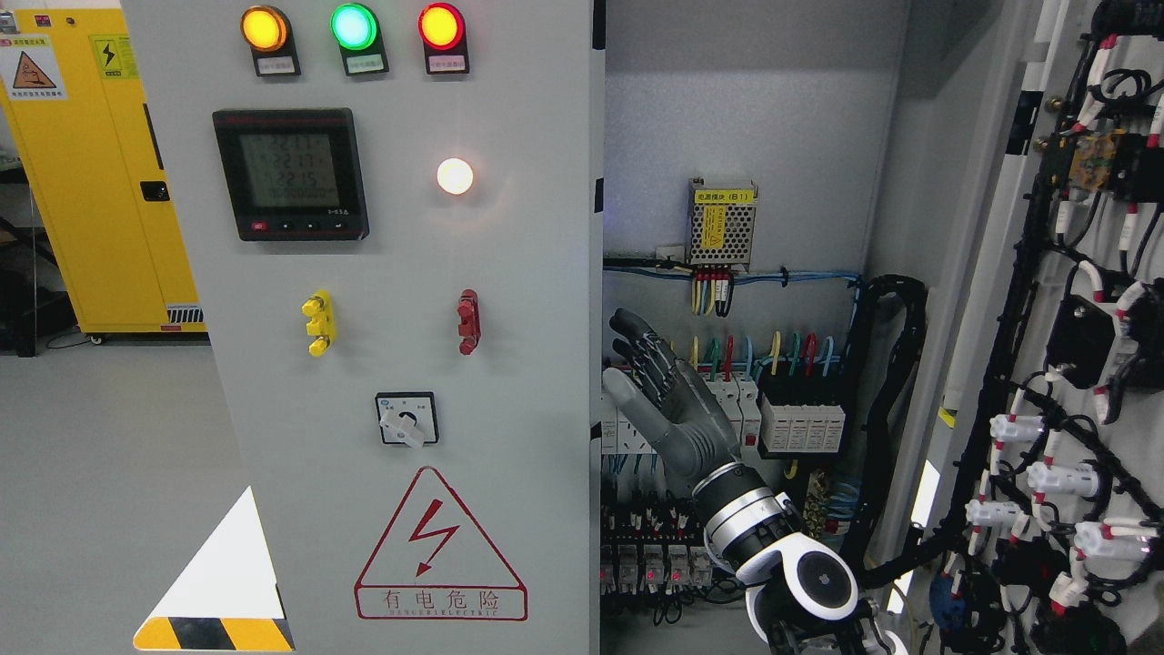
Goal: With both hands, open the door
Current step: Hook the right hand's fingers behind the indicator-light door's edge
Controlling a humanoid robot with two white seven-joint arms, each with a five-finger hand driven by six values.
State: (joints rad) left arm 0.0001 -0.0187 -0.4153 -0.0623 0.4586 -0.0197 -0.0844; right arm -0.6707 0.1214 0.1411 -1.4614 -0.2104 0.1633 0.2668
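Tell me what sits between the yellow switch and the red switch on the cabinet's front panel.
Nothing: in the head view the grey panel is bare between the yellow switch and the red switch.

Right hand (668, 400) grey, fingers seemingly black-ribbed; wrist white, silver-ringed.

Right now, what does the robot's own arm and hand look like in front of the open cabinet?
Only the right hand shows. It is dark grey, with black segmented fingers and a lighter grey thumb. The wrist has black and silver rings. Below it, the forearm has a glossy white shell with a round black joint cap. No cables or markings are visible on it.
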